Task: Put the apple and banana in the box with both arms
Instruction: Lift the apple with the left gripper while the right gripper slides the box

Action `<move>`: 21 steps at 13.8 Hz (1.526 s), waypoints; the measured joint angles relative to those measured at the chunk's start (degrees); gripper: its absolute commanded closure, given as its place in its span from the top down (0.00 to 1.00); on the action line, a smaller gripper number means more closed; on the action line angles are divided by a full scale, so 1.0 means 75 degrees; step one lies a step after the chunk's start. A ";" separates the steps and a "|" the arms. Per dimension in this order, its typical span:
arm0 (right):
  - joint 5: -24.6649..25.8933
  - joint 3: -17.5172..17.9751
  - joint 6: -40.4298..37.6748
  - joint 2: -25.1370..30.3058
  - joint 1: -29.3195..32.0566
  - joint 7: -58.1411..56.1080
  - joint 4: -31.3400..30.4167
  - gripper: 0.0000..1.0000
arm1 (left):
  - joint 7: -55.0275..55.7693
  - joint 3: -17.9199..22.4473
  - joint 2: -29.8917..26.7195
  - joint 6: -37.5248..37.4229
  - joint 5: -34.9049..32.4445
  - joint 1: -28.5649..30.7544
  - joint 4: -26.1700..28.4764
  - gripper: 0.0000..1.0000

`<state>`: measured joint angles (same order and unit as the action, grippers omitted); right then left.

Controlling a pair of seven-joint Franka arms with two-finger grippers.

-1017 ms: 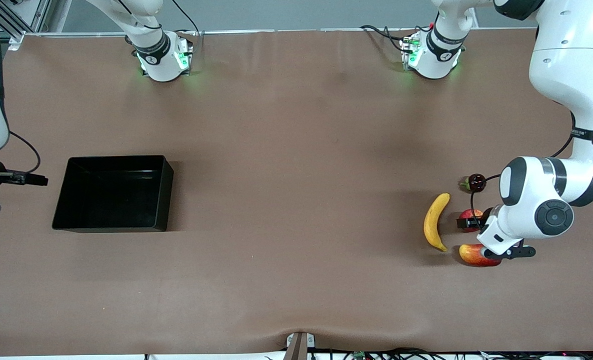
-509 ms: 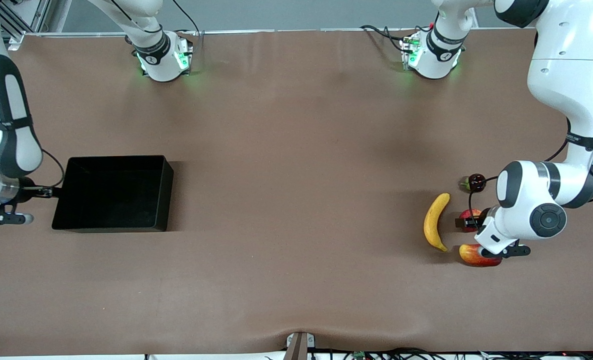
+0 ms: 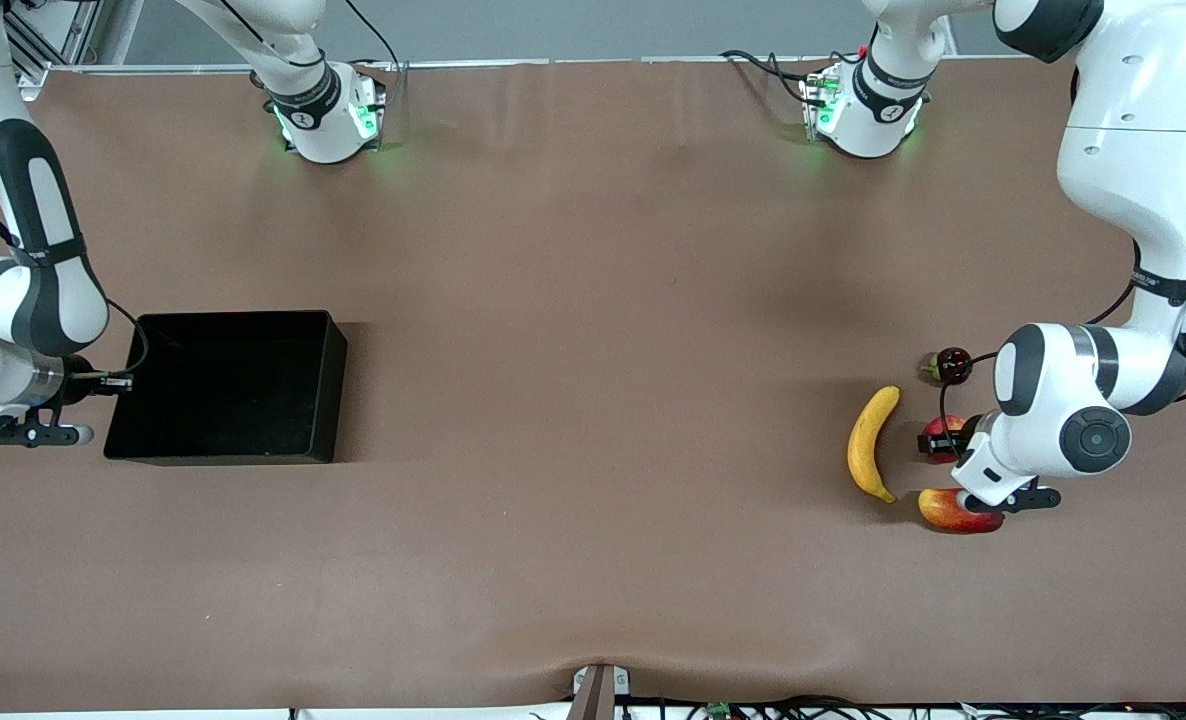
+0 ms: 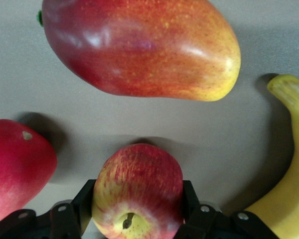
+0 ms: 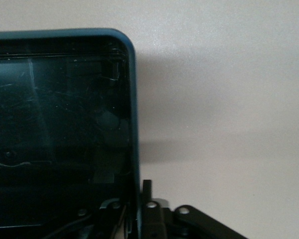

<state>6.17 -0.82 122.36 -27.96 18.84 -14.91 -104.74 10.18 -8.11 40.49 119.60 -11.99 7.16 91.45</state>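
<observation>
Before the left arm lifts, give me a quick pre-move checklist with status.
1. Left end effector fingers against both sides of the apple: ok.
2. Right end effector shut on the box wall: ok.
3. Box holds no fruit: ok.
4. Banana lies on the table beside the apple, ungripped: ok.
5. Lift path free of the mango and the red fruit: cannot tell, both are close.
</observation>
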 measured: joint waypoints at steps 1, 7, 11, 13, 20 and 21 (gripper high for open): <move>-0.0002 0.0004 -0.0049 0.0014 0.0000 -0.0010 0.0015 0.00 | 0.0000 -0.0021 -0.0003 0.0005 0.0000 -0.0005 -0.0018 0.00; -0.1369 0.0404 -0.2740 0.0122 -0.0082 -0.0005 0.1494 0.00 | 0.0047 -0.0700 -0.1144 -0.1246 0.0000 -0.0050 -0.0633 0.00; -0.2334 0.0507 -0.3416 0.0134 -0.0588 0.0004 0.1923 0.00 | 0.0098 -0.0948 -0.1473 -0.1559 0.0000 -0.0081 -0.0941 0.00; -0.2608 0.0523 -0.3512 0.0104 -0.1052 0.0218 0.1903 0.00 | 0.0139 -0.1034 -0.1471 -0.1560 0.0000 -0.0084 -0.0949 0.00; -0.3493 0.0575 -0.3089 0.0089 -0.3748 0.2953 0.1858 0.00 | 0.0485 -0.1658 -0.1616 -0.2142 0.0000 -0.0080 -0.1228 0.00; -0.3507 0.0578 -0.2791 0.0080 -0.4172 0.3349 0.1816 0.00 | 0.0488 -0.1715 -0.1705 -0.2201 0.0000 -0.0080 -0.1238 0.00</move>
<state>-20.13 3.52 101.42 -27.36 -12.45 10.21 -91.12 13.84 -20.97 27.71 103.10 -11.98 6.56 82.17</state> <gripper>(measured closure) 0.943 0.278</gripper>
